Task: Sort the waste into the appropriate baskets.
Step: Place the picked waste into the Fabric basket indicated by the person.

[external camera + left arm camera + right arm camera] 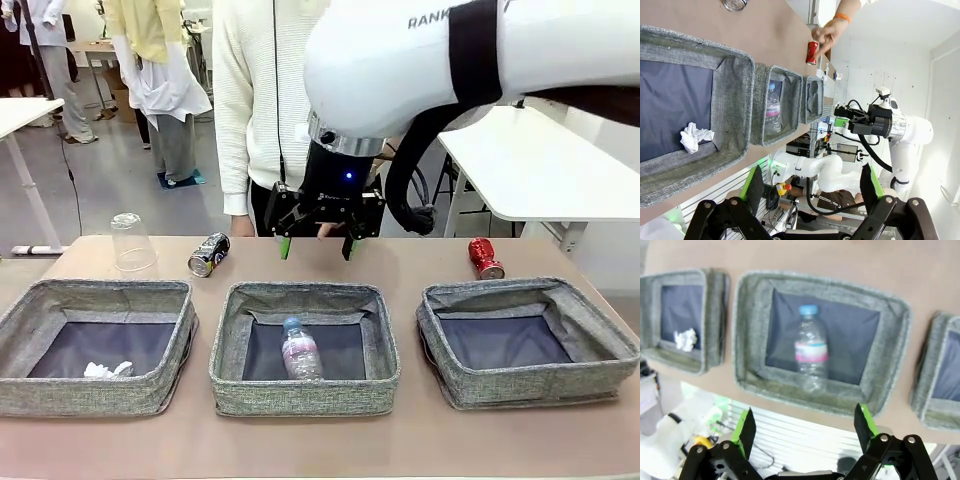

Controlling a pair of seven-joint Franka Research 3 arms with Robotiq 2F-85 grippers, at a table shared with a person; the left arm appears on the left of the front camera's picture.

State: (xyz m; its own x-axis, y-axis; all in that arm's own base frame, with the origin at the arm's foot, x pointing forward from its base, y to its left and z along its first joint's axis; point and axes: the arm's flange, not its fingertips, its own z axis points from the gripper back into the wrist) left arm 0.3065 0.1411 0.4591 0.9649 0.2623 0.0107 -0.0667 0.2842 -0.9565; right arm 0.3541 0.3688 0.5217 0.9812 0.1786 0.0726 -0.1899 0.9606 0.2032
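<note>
Three grey baskets stand in a row: left, middle and right. A crumpled paper ball lies in the left one. The clear bottle lies in the middle one. My right gripper hangs open and empty above that basket's far edge; its wrist view looks down past its gripper at the bottle. Behind the baskets, an upturned clear cup, a black-silver can on its side and a red can. My left gripper is open and empty, off the table's left end.
A person in a white sweater stands at the far side. In the left wrist view a hand is close by the red can. A white table stands at the back right. Bare tabletop runs in front of the baskets.
</note>
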